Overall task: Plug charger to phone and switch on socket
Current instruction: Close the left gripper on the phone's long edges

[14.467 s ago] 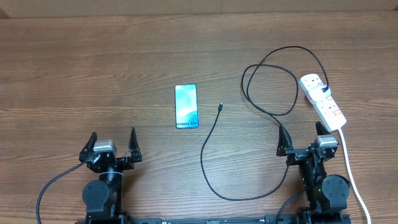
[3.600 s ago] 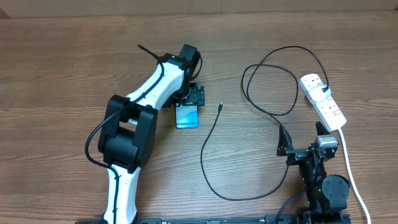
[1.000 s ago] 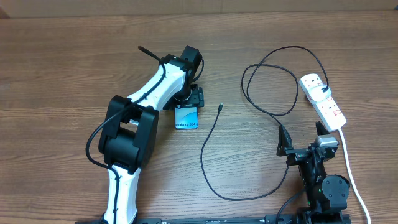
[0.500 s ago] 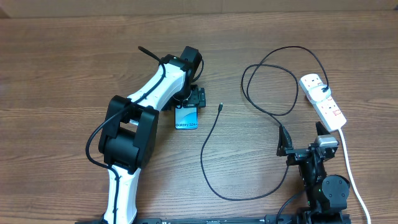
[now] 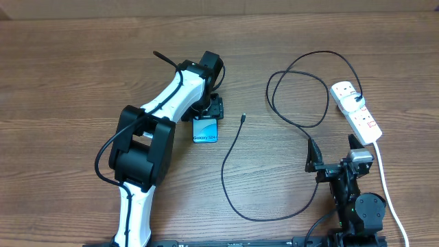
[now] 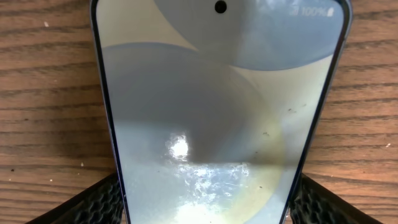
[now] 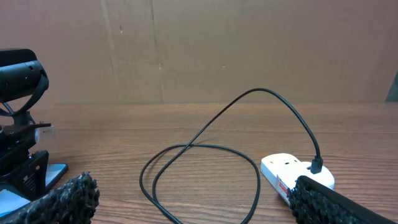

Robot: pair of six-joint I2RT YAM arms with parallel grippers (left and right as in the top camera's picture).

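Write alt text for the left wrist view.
A phone with a pale, glossy screen fills the frame, lying on a wooden table. Two black textured fingertips flank its long edges at the bottom corners.

The left arm (image 5: 171, 96) covers the far end of the phone (image 5: 206, 132); the table (image 5: 236, 79) beside it lies open; charger (image 5: 268, 89) loops crowd the socket (image 5: 357, 113).

The phone (image 5: 205, 130), lying left of the scene's middle, carries the words "Galaxy S24" in small letters across the near end of its blue screen, as seen from overhead. In the left wrist view the phone (image 6: 211, 124) shows "100%" in faint small figures at the screen's far right corner, beside a battery sign. The socket (image 5: 356, 112), at the far right, bears red marks by its outlets, too small to read.
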